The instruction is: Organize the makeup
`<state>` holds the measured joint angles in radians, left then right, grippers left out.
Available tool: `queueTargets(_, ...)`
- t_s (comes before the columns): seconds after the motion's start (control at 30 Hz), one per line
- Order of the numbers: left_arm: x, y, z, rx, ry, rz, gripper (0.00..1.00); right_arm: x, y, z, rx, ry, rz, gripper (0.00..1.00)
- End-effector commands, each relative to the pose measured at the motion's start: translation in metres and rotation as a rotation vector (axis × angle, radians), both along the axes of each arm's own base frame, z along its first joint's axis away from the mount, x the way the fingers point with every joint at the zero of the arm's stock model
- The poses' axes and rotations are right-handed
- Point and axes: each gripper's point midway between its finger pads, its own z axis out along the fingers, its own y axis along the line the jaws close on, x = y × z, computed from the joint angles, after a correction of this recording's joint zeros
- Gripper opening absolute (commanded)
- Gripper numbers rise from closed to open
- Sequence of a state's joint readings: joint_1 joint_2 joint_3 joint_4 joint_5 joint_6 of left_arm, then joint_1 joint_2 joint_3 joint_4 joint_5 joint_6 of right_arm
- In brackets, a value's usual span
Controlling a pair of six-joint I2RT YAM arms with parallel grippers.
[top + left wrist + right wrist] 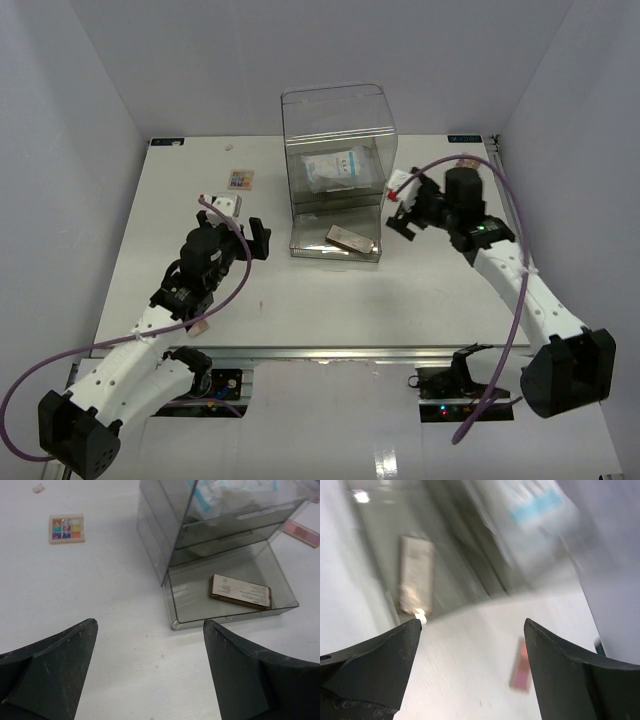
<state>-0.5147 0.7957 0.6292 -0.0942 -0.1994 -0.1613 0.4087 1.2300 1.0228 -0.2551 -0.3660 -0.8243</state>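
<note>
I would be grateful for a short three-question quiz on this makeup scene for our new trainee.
1. True or false: the gold compact lies inside the open bottom drawer of the clear box.
2. Where is the multicolour palette? A) in the top drawer B) on the table, outside the box C) held between a gripper's fingers
3. Fill the gap: the left gripper and the right gripper are both ____.
Key: 1 true; 2 B; 3 open.
</note>
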Motion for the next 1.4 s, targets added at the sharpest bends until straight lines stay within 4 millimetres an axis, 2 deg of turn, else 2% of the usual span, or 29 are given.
queueTargets(0.0,0.024,0.008,-0.018,-0.128,0.139,0.031,0.98,-0.023,-0.045,0.028,0.358,0.136,0.026,0.9)
queueTargets(0.03,0.033,0.011,-0.026,-0.168,0.19,0.035,0.98,-0.025,-0.057,0.025,0.414,0.178,0.007,0.9)
queueTargets(0.07,0.037,0.006,-0.027,-0.215,0.223,0.006,0.98,-0.025,-0.074,0.021,0.469,0.208,-0.022,0.9)
queueTargets(0.1,0.048,0.011,-0.036,-0.23,0.259,0.025,0.98,-0.035,-0.079,0.016,0.541,0.275,-0.009,0.9)
queueTargets(0.17,0.064,0.014,-0.054,-0.266,0.345,0.047,0.98,-0.04,-0.088,0.024,0.612,0.257,0.015,0.9)
queueTargets(0.23,0.087,0.02,-0.072,-0.267,0.414,0.092,0.98,-0.044,-0.092,0.023,0.637,0.271,0.007,0.9)
queueTargets(0.37,0.147,0.051,-0.099,-0.159,0.513,0.238,0.98,-0.045,-0.096,0.024,0.609,0.236,-0.005,0.9)
queueTargets(0.43,0.176,0.068,-0.108,-0.054,0.528,0.273,0.98,-0.044,-0.1,0.021,0.585,0.208,-0.029,0.9)
queueTargets(0.53,0.207,0.081,-0.119,0.053,0.555,0.264,0.97,-0.043,-0.105,0.014,0.546,0.175,-0.056,0.9)
queueTargets(0.7,0.253,0.088,-0.134,0.117,0.533,0.223,0.95,-0.044,-0.108,0.012,0.493,0.14,-0.05,0.9)
queueTargets(0.8,0.275,0.085,-0.137,0.15,0.497,0.152,0.88,-0.048,-0.107,0.015,0.478,0.112,-0.042,0.9)
queueTargets(0.97,0.297,0.077,-0.149,0.185,0.469,0.063,0.87,-0.055,-0.106,0.024,0.45,0.044,-0.026,0.9)
queueTargets(1.1,0.307,0.075,-0.171,0.192,0.482,0.038,0.86,-0.059,-0.104,0.027,0.444,0.017,-0.009,0.9)
queueTargets(1.37,0.316,0.075,-0.181,0.186,0.468,0.024,0.87,-0.059,-0.101,0.026,0.435,0.011,0.001,0.9)
